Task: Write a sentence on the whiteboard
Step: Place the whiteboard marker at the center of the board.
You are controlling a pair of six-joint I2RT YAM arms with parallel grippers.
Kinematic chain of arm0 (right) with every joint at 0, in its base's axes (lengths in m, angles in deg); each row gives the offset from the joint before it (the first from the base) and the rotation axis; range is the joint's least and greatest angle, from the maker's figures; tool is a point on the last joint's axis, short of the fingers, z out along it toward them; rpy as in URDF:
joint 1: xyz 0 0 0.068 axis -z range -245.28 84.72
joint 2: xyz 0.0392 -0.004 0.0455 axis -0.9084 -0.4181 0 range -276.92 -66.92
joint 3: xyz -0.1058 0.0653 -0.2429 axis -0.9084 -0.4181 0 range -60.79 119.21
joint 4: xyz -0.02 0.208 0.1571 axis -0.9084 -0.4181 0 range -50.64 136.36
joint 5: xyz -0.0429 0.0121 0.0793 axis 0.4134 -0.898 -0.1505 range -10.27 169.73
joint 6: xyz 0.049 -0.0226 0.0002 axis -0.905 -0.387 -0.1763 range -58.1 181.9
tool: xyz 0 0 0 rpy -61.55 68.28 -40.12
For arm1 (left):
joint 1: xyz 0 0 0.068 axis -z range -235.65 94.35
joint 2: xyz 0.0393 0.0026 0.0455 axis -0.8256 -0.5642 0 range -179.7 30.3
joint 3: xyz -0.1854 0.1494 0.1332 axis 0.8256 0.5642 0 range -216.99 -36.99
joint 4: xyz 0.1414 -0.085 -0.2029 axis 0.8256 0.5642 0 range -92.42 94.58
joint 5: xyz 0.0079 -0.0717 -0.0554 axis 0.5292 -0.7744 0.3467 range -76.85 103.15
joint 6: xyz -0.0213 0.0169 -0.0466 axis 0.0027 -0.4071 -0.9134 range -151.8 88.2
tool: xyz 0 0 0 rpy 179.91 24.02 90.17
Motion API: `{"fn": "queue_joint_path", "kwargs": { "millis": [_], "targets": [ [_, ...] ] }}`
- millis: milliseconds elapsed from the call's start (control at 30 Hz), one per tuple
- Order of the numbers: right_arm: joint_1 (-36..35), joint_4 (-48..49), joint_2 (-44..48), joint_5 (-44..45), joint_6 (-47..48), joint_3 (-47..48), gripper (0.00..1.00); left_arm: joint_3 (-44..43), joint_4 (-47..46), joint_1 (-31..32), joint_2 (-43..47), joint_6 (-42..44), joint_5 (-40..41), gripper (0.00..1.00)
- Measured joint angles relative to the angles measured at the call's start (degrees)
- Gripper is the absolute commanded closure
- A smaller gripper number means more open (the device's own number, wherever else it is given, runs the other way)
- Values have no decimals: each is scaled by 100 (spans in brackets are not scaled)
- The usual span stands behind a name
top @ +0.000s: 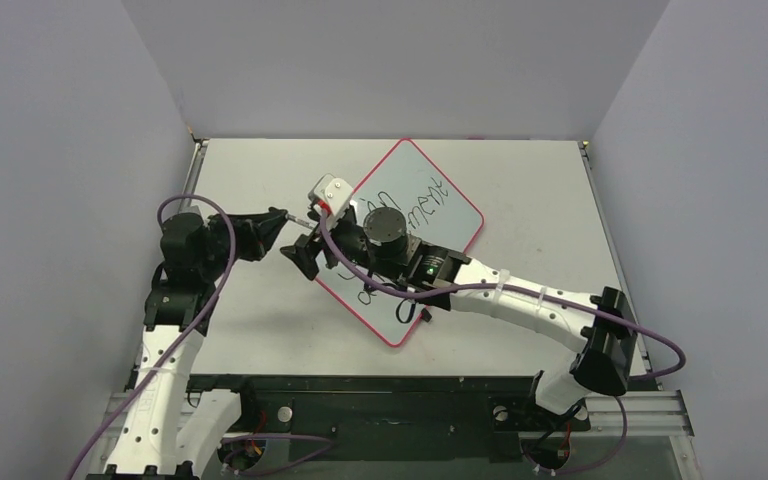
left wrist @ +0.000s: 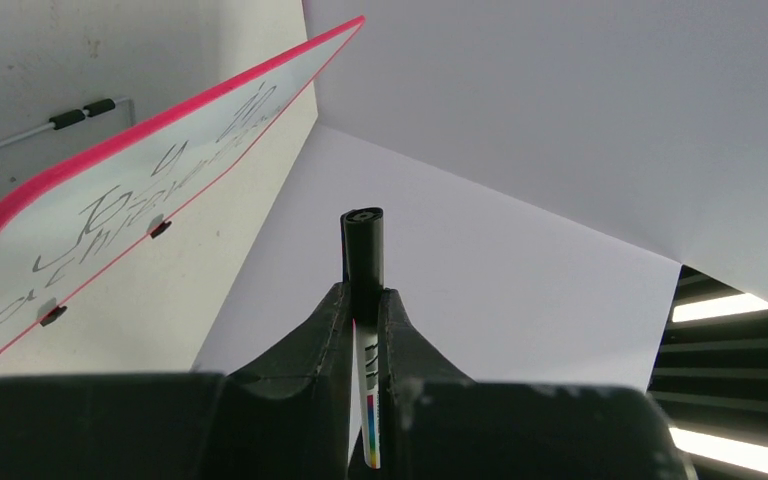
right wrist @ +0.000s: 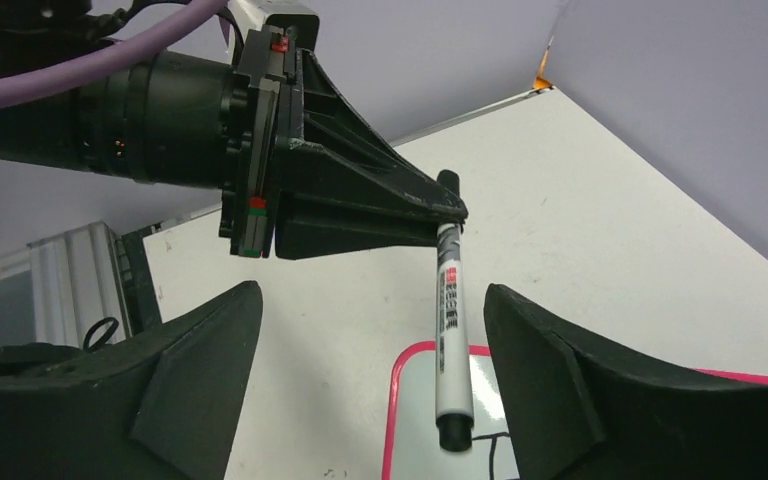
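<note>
Our left hand (left wrist: 363, 295) pinches the marker (right wrist: 452, 330) by its upper end, leaving the barrel free, likely for our spread right hand (right wrist: 370, 295) facing it. The whiteboard (top: 455, 228), bearing the sentence (left wrist: 130, 215), lies on the tabletop (top: 260, 170) beneath both hands.

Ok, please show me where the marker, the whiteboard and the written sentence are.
marker (right wrist: 449, 330): right wrist view, on its white barrel.
whiteboard (top: 460, 226): top external view, bare surface near the right corner.
sentence (left wrist: 92, 212): left wrist view, on its first letters.

Even, soft overhead light; sharp views, faint shadows, near foreground blurred.
</note>
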State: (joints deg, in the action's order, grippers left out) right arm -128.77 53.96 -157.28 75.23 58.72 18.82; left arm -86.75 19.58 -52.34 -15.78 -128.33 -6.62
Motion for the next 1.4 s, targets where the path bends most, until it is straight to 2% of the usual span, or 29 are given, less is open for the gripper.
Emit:
{"fn": "queue_joint_path", "kwargs": {
  "millis": [200, 367, 500, 633, 800, 967, 1067, 1233, 1400],
  "targets": [
    [-26, -354, 603, 295, 26, -81, 18, 0, 11, -525, -11, 190, -66, 100],
    [-7, -675, 1209, 767, 111, -203, 17, -129, 367, -1408, -57, 732, -387, 100],
    [68, -1058, 1589, 1161, 157, -264, 17, -833, 1178, -2074, -374, 1773, -610, 100],
    [201, -1456, 1823, 1484, 192, -282, 17, -1565, 1932, -2293, -710, 3062, -507, 100],
    [520, -1902, 2050, 1759, 59, -422, 17, -1840, 2721, -2297, -1021, 4682, -151, 100],
    [1016, -2127, 2310, 1843, -271, -791, 17, -1591, 2966, -2277, -1152, 5799, 334, 100],
    [1167, -2223, 2435, 1919, -393, -979, 17, -1073, 2855, -2079, -1174, 6131, 599, 100],
    [1182, -2319, 2553, 1998, -525, -1185, 18, -356, 2518, -1001, -1759, 6273, 1204, 100],
    [1246, -2441, 2715, 2098, -612, -1388, 18, 219, 1950, -295, -2118, 6247, 1499, 100]
  ]
}}
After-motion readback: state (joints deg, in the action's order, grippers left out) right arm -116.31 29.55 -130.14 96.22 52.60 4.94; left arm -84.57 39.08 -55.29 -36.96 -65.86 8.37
